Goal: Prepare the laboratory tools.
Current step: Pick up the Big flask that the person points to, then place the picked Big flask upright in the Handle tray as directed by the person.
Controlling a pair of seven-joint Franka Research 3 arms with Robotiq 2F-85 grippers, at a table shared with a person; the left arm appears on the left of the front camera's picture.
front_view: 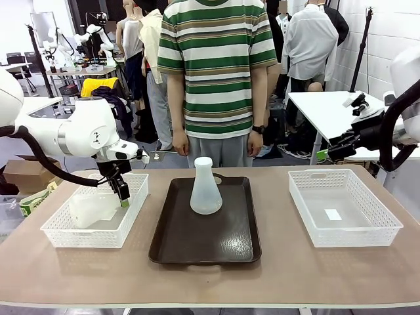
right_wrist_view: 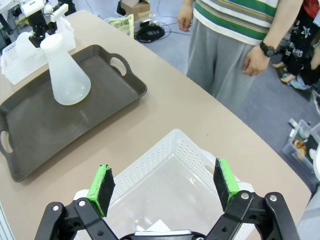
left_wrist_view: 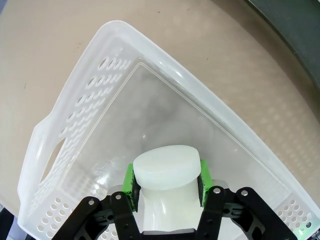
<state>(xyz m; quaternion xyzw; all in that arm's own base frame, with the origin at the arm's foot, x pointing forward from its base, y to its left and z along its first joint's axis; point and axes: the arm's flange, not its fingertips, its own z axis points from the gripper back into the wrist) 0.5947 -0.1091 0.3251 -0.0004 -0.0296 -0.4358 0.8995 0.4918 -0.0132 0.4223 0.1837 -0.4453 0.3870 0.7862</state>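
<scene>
One frosted-white conical flask (front_view: 206,188) stands upright on the dark brown tray (front_view: 203,243); the right wrist view shows this flask (right_wrist_view: 67,70) at the upper left. The second flask (front_view: 90,210) lies tilted in the left white basket (front_view: 62,233). My left gripper (front_view: 122,192) is shut on its neck. In the left wrist view the green pads (left_wrist_view: 129,182) squeeze the flask's neck (left_wrist_view: 167,167) on both sides of my left gripper (left_wrist_view: 166,184). My right gripper (right_wrist_view: 165,184) is open with nothing between its fingers, hovering above the right basket (right_wrist_view: 175,150). From the front it (front_view: 326,155) hangs beyond the table's far right corner.
The right white basket (front_view: 344,226) holds only a small white slip. A person in a striped shirt (front_view: 216,65) stands at the far edge behind the tray, hands (front_view: 254,143) at their sides. Bare table lies along the near edge.
</scene>
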